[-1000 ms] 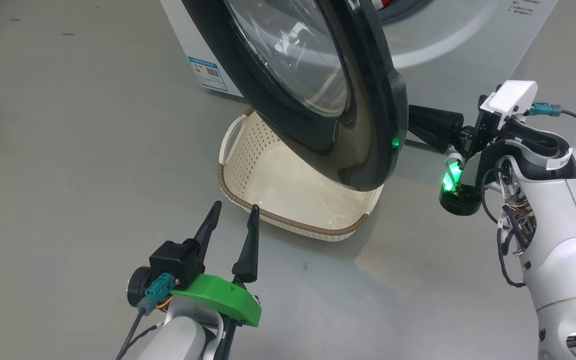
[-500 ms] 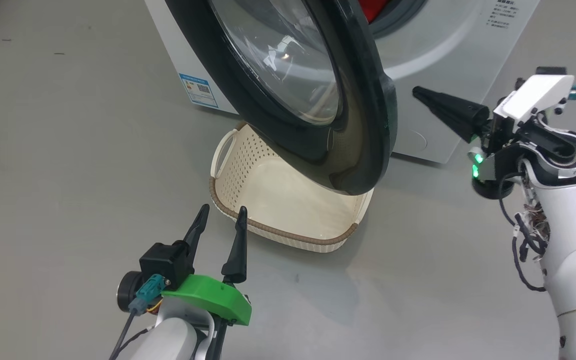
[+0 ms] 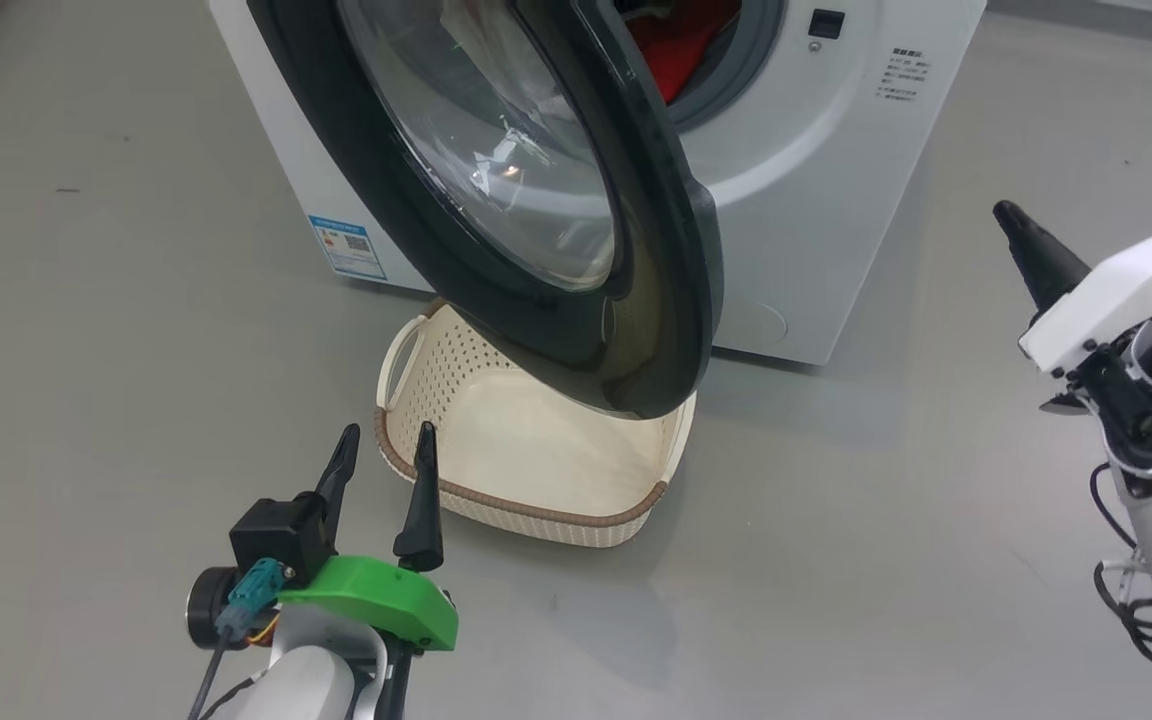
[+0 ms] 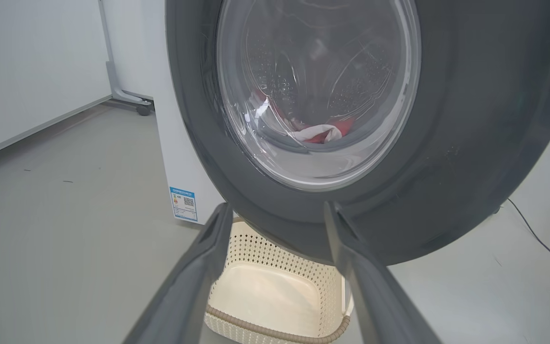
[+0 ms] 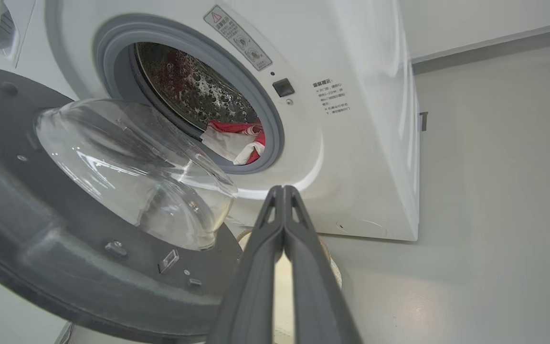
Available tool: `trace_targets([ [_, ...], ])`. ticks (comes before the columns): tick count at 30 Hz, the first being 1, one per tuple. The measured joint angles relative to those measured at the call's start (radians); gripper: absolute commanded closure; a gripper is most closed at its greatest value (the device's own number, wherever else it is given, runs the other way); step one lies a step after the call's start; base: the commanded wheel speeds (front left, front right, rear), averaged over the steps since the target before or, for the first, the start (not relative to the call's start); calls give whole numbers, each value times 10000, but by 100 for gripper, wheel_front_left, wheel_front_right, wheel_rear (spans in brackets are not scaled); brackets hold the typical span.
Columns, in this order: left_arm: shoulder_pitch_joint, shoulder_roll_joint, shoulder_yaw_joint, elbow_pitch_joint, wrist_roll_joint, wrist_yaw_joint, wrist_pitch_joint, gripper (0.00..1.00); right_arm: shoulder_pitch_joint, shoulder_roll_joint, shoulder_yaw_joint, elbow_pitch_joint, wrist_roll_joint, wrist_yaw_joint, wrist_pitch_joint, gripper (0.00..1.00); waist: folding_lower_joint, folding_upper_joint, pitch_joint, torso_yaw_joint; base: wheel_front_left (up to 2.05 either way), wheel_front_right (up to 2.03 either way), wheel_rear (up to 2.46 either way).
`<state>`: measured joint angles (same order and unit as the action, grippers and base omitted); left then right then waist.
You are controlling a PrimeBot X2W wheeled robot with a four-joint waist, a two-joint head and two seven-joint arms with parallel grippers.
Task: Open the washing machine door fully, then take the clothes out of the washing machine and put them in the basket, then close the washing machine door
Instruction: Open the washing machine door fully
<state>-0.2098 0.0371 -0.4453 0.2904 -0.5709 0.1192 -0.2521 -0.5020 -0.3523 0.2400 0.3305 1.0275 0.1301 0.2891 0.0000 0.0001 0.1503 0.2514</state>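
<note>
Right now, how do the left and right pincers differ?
The left pincer is open, fingers spread; the right pincer is shut, fingers pressed together. The left sits by the basket's near rim, facing the door's outer side; the right stands out to the right, facing the washer's front and the door's inner side. The left carries a green mount, the right a white mount. Both are empty.

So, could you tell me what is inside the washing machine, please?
Red and white clothes lie low in the washing machine, near its opening; anything behind them is covered.
</note>
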Motion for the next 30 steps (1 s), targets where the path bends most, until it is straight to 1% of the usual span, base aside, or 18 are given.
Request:
trace_targets([
  [4,120,4,309,88,73,0,0,0,807,-130,566,-780,-1095,-6,-1271,100,0,0,-235,-276,0,0,0],
  [7,229,4,500,128,98,0,0,0,1387,-167,568,-970,-1601,-6,-2282,100,0,0,-411,-492,0,0,0],
  [8,229,4,500,128,98,0,0,0,1387,-167,568,-970,-1601,-6,-2282,100,0,0,-411,-492,0,0,0],
  [12,407,6,665,161,224,0,0,0,2234,-150,545,-1057,-2098,-6,-3319,100,0,0,-627,-785,0,0,0],
  [16,528,6,683,171,284,0,0,0,3044,96,362,-1057,-2155,-17,-4144,100,0,0,-848,-1019,0,0,0],
  [19,589,10,608,153,284,0,0,0,3620,215,150,-1032,-2159,-198,-4627,100,0,0,-1000,-1143,0,0,0],
  [20,615,6,575,142,284,0,0,0,3795,238,96,-997,-2163,-222,-4798,58,0,0,-1045,-1172,0,0,0],
  [21,641,8,560,138,284,0,0,0,3951,247,79,-974,-2197,-314,-4934,5,0,0,-1087,-1193,0,0,0],
  [22,670,8,554,127,286,0,0,0,4102,274,38,-968,-2213,-385,-5068,0,0,0,-1126,-1210,0,0,0],
  [25,754,10,558,71,288,0,0,0,4446,453,-67,-965,-2203,-510,-5252,0,0,0,-1202,-1241,0,0,0],
  [30,847,10,558,10,328,0,0,0,4735,596,-63,-995,-2213,-535,-5250,0,0,0,-1244,-1247,0,0,0],
])
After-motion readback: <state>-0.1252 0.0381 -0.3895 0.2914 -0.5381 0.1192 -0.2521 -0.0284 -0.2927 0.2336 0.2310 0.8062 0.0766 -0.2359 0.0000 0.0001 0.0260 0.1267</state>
